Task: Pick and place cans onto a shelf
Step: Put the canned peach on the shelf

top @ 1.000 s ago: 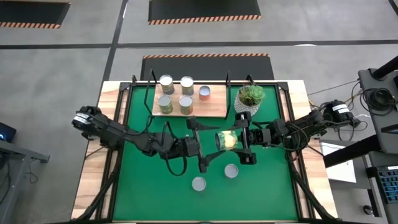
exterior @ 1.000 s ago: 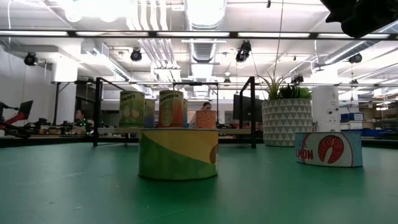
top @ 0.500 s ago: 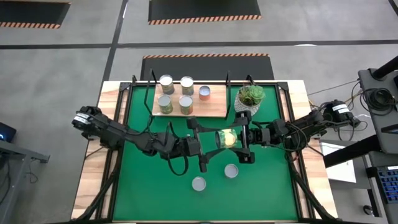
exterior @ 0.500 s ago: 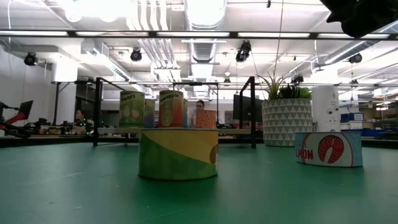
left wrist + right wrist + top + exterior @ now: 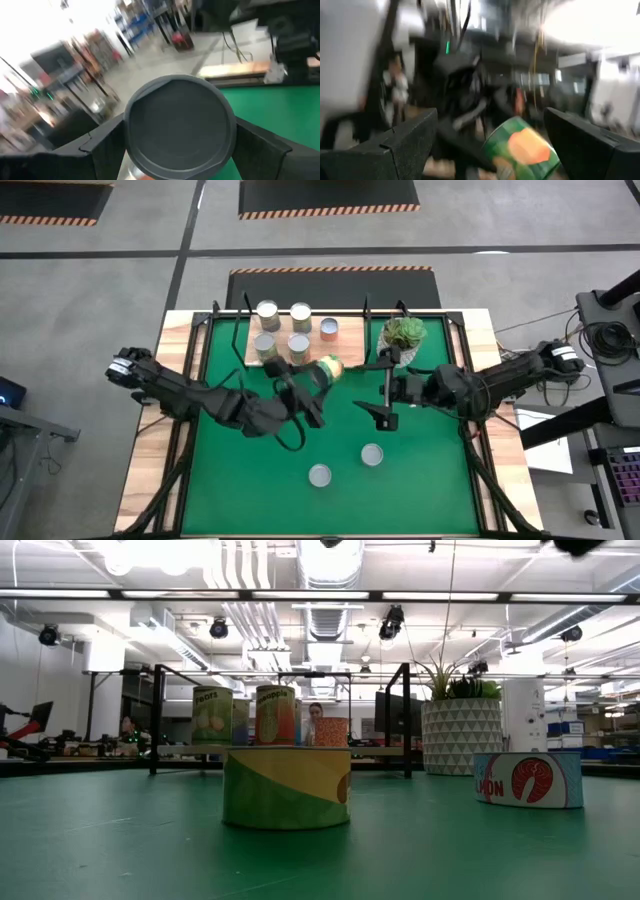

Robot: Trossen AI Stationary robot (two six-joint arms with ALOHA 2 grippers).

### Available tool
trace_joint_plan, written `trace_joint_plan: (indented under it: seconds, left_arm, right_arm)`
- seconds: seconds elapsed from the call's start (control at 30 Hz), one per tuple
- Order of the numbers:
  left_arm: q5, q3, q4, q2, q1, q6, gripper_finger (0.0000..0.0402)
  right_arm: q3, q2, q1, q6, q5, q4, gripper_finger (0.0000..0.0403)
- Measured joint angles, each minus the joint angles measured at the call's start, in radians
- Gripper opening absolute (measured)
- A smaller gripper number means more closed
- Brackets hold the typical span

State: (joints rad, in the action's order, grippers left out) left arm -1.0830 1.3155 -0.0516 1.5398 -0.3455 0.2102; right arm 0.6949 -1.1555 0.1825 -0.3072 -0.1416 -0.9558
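Observation:
My left gripper (image 5: 313,380) is shut on a can with a green and yellow label (image 5: 327,368), lifted just in front of the shelf (image 5: 345,358). The can's dark round end (image 5: 180,125) faces the left wrist camera. My right gripper (image 5: 383,393) stands open and empty to the can's right; its wrist view shows the can (image 5: 522,147) ahead between the open fingers. Several cans (image 5: 283,328) stand upright on the shelf's wood board. Two more cans (image 5: 372,454) (image 5: 319,474) stand on the green mat near the front. My left gripper pinches the can's round side wall between its two fingers (image 5: 102,145), one on each side. The can lies along the fingers, its dark end (image 5: 180,100) toward the wrist. It is lifted clear of the mat, lying over on its side, label end toward the far right.
A white pot with a green plant (image 5: 403,335) stands right of the shelf, close to my right gripper. In the low view the yellow-green can (image 5: 287,787) and a salmon tin (image 5: 528,778) stand in front. A person (image 5: 318,715) shows in the room behind.
The can has passed from my right gripper to my left. My right gripper has opened, let go and shifted a little toward the table's far edge. My left gripper has shut on the can and carried it toward the far edge, up to the shelf, turning as it went.

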Motion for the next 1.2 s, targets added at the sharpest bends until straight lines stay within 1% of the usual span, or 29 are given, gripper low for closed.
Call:
trace_joint_plan:
  seconds: [0.03, 0.1, 0.2, 0.27, 0.33, 0.43, 0.5, 0.67, 0.73, 0.8, 0.93, 1.1, 1.2]
  left_arm:
    - [0.032, 0.013, -0.072, -0.006, 0.02, -0.075, 0.0283]
    - [0.13, 0.06, -0.223, -0.009, 0.066, -0.218, 0.0283]
    - [0.27, 0.135, -0.46, 0.02, 0.141, -0.373, 0.0283]
    - [0.334, 0.172, -0.58, 0.048, 0.19, -0.445, 0.0283]
    - [0.42, 0.2, -0.654, 0.077, 0.24, -0.496, 0.0283]
    - [0.554, 0.21, -0.698, 0.125, 0.31, -0.518, 0.0283]
    - [0.599, 0.209, -0.7, 0.157, 0.347, -0.518, 0.0283]
    - [0.63, 0.209, -0.689, 0.214, 0.416, -0.525, 0.0283]
    - [0.633, 0.217, -0.693, 0.244, 0.431, -0.526, 0.0283]
    - [0.66, 0.234, -0.699, 0.271, 0.443, -0.526, 0.0283]
    - [0.716, 0.303, -0.722, 0.333, 0.457, -0.493, 0.0283]
    - [0.722, 0.401, -0.817, 0.41, 0.481, -0.451, 0.0283]
    - [0.716, 0.438, -0.843, 0.452, 0.499, -0.426, 0.0283]
  right_arm:
    - [0.033, 0.02, 0.0, -0.001, -0.021, 0.123, 0.0352]
    - [0.105, 0.056, 0.0, -0.018, -0.039, 0.378, 0.0349]
    - [0.197, 0.097, 0.0, -0.004, -0.042, 0.689, 0.0342]
    - [0.232, 0.111, 0.002, 0.014, -0.041, 0.833, 0.0337]
    - [0.24, 0.122, 0.003, 0.025, -0.042, 0.924, 0.0332]
    - [0.23, 0.14, 0.003, 0.022, -0.043, 0.954, 0.0328]
    - [0.224, 0.156, 0.003, 0.018, -0.043, 0.954, 0.0328]
    - [0.206, 0.18, 0.003, 0.007, -0.043, 0.959, 0.0328]
    - [0.198, 0.188, 0.003, -0.003, -0.043, 0.965, 0.0328]
    - [0.194, 0.196, 0.003, -0.007, -0.043, 0.958, 0.0327]
    - [0.188, 0.204, 0.002, -0.01, -0.043, 0.959, 0.0328]
    - [0.186, 0.205, 0.002, -0.01, -0.043, 0.959, 0.0328]
    - [0.185, 0.205, 0.002, -0.01, -0.042, 0.966, 0.0328]
